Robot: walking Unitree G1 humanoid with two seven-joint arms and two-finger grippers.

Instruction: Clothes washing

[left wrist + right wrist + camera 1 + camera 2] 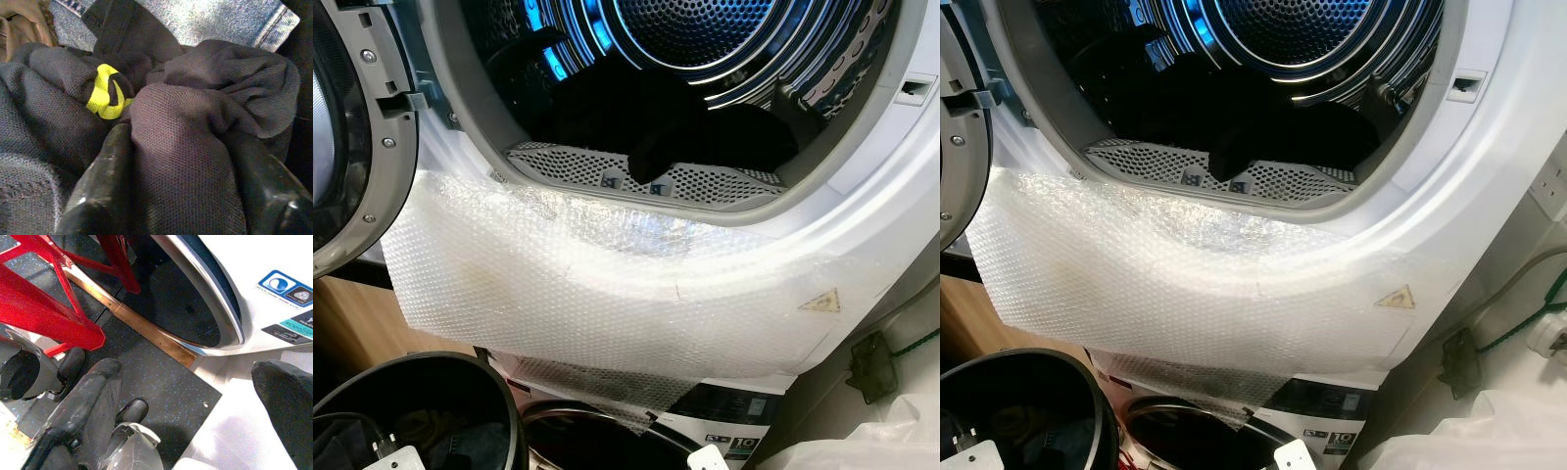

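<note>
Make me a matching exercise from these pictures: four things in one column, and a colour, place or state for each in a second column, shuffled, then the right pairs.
Things
1. Bubble wrap
2. Dark garment
3. Frame
4. Right gripper

Descriptions
A. Red
B. Open, above the floor
C. Draped over the dryer's front below the door opening
D. Pinched between the left gripper's fingers

Pairs: 1-C, 2-D, 3-A, 4-B

yellow warning triangle (pixel 820 302) on dryer front (pixel 862 211), "10" on lower label (pixel 741 446)
</note>
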